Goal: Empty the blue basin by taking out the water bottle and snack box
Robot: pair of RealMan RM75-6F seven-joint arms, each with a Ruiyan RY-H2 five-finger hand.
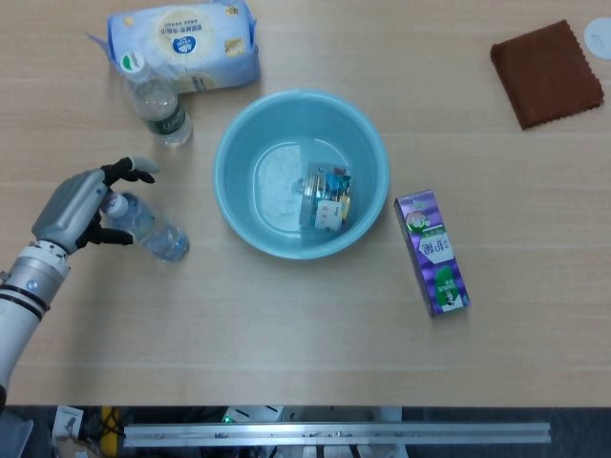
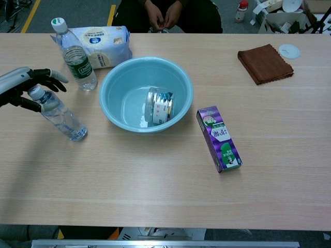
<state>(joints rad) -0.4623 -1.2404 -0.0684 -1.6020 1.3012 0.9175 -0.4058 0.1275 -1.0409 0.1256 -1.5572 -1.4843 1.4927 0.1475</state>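
Observation:
The blue basin [image 1: 301, 175] [image 2: 146, 94] sits mid-table with a clear snack box [image 1: 326, 197] [image 2: 159, 107] with a colourful label lying on its side inside. Left of the basin a clear water bottle [image 1: 148, 227] [image 2: 61, 116] leans over, base on the table and cap end raised. My left hand [image 1: 78, 206] [image 2: 21, 86] is open around its neck, thumb and fingers spread. My right hand does not show in either view.
A second bottle [image 1: 160, 107] [image 2: 76, 56] with a green label stands behind the hand, next to a pack of wipes [image 1: 183, 43] [image 2: 101, 46]. A purple carton [image 1: 431, 253] [image 2: 219, 138] lies right of the basin. A brown cloth [image 1: 547, 72] [image 2: 265, 63] lies far right.

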